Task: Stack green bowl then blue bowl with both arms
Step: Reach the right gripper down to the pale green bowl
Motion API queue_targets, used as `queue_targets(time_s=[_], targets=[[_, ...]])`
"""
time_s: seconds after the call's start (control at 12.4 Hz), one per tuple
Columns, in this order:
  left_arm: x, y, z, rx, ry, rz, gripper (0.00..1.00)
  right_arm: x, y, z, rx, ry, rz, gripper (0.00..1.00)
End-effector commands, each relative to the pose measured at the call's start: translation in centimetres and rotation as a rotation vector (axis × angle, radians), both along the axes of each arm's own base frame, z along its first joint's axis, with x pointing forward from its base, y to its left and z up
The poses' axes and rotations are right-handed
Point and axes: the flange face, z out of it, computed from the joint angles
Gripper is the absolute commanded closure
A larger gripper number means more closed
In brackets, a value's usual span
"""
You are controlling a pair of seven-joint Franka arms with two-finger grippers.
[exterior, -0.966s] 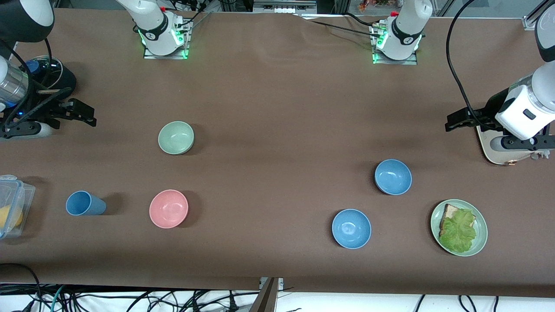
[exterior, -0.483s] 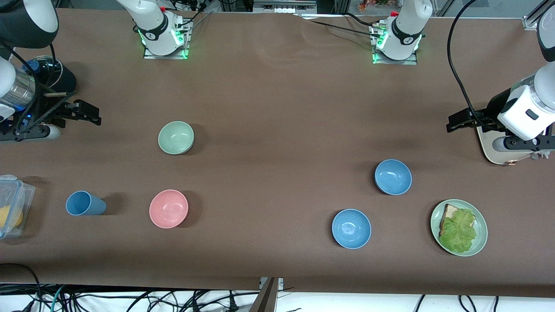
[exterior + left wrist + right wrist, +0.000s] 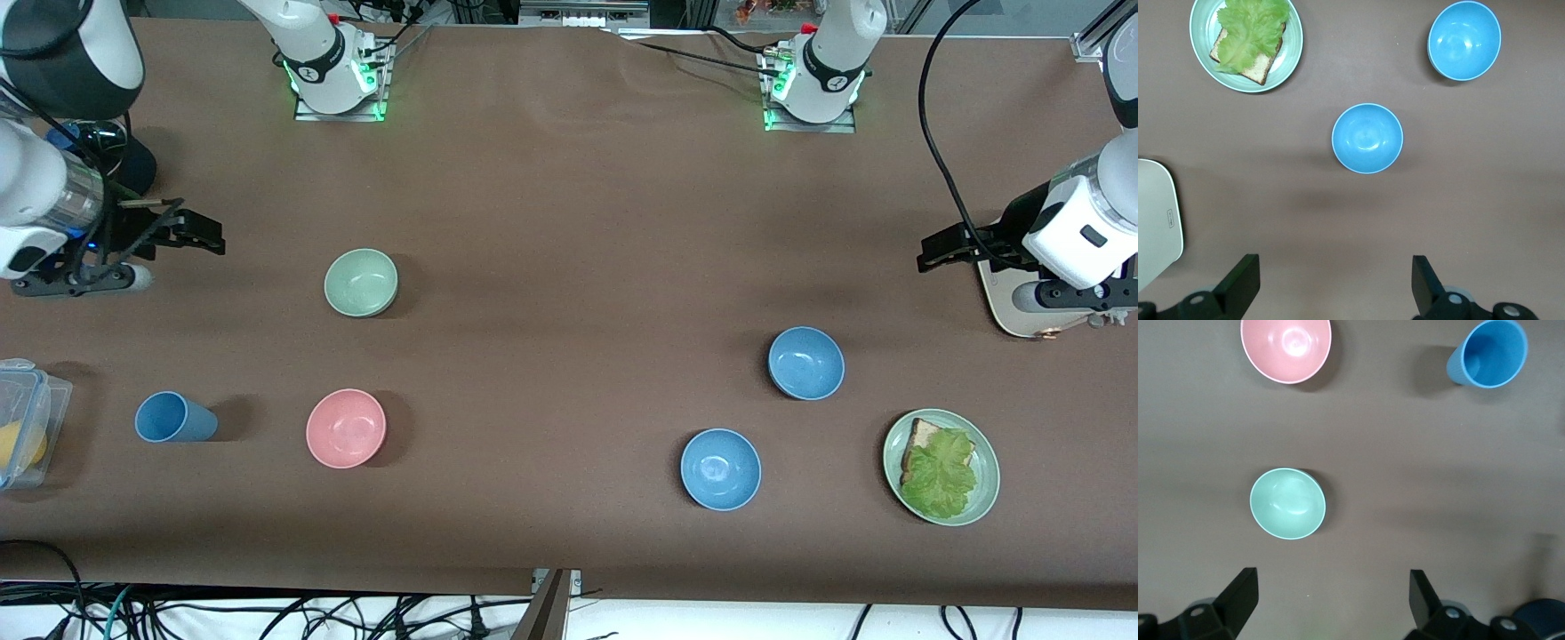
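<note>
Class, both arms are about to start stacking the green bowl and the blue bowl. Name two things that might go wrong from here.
1. Two similar blue bowls sit close together: the blue bowl and a brighter blue bowl. The open left gripper might pick the wrong one.
2. The open right gripper must grip the green bowl by its thin rim, so it may slip.

Matt brown cloth over table (image 3: 569, 196); smooth matt green bowl (image 3: 361, 283), faintly glossy blue bowl (image 3: 805, 363); glossy white arm shells.

Green bowl (image 3: 361, 282) sat upright, with the pink bowl (image 3: 346, 428) at its 6 o'clock. Right gripper (image 3: 197, 233) hung at its 9 o'clock. Blue bowl (image 3: 806, 363) lay near the left gripper (image 3: 935, 251), at that gripper's 7 o'clock.
</note>
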Motion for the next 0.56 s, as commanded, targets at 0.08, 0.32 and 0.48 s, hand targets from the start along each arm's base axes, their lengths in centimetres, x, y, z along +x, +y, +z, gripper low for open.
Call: queue_targets(time_s=[0.08, 0.32, 0.48], targets=[[0.8, 0.1, -0.2, 0.015, 0.0, 0.001, 0.0, -2.1, 0.6, -8.2, 0.0, -0.011, -0.005, 0.0], [0.9, 0.4, -0.3, 0.016, 0.001, 0.006, 0.0, -4.7, 2.0, -15.6, -0.001, -0.056, -0.047, 0.01], [0.9, 0.4, -0.2, 0.017, 0.0, 0.006, 0.0, -6.1, 3.2, -18.9, 0.004, -0.083, -0.051, 0.01]])
